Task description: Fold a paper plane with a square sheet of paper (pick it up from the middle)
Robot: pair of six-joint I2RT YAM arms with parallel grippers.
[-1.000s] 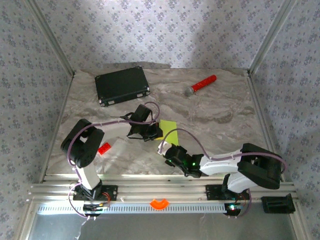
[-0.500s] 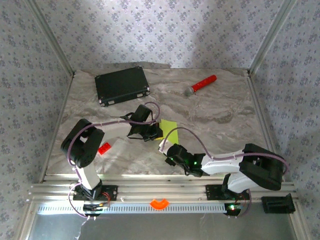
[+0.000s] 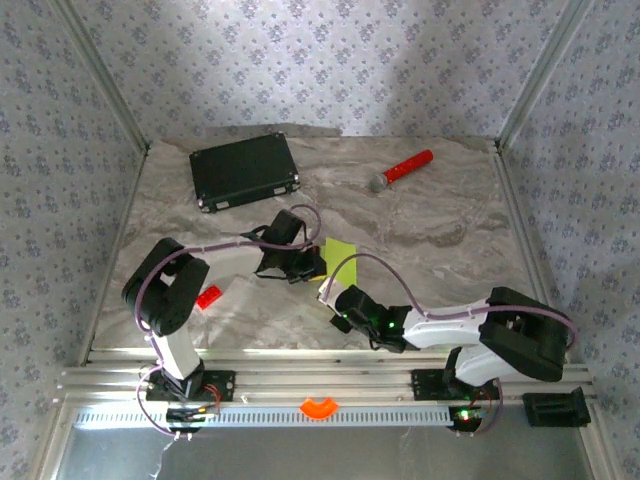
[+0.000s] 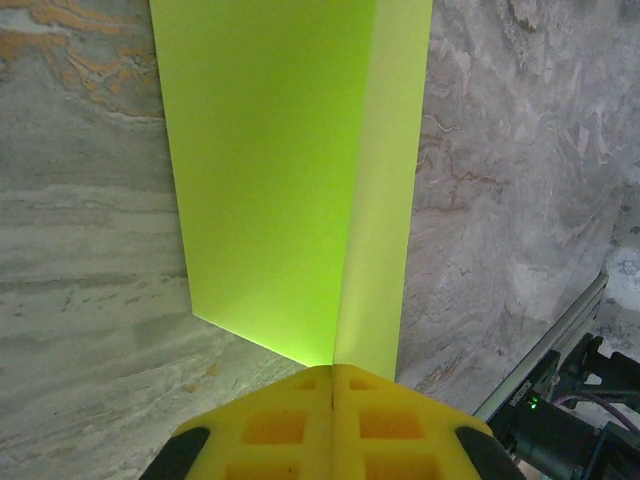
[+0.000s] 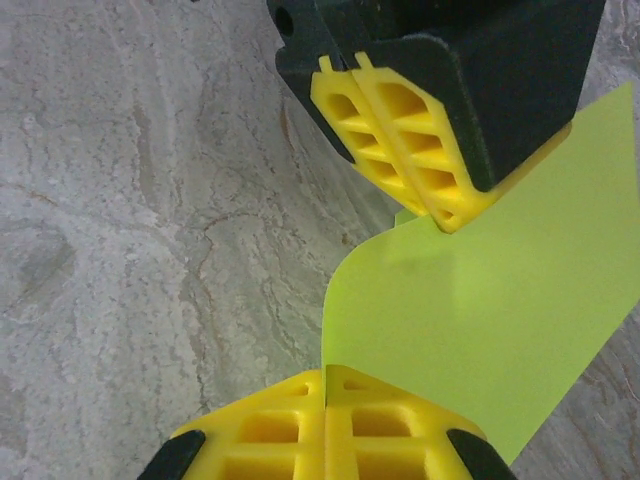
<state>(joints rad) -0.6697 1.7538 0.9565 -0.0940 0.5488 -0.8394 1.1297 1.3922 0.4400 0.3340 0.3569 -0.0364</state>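
- Early stage: the square sheet of paper held over the marble table near its middle, between the two arms. Bent into a shallow V along one line, not pressed into a flat crease. Hard to tell whether any edge rests on the table.
- Left gripper: fingers pressed together on the sheet, right at the near end of that bend.
- Right gripper: fingers together too, pinching the sheet's curled edge, to judge by the wrist view. Near the left fingers, not touching them.
- Left to do, by the look of it: nearly everything. Centre crease to flatten, nose corners to turn in, wings to fold. No dart shape yet.
- Around: black case at the far left, red-handled microphone at the far side right of centre, small red block beside the left arm. All well apart from the sheet.
- In the way: none of those. Only the two grippers crowded on one small sheet, with little free paper for a fresh grip.
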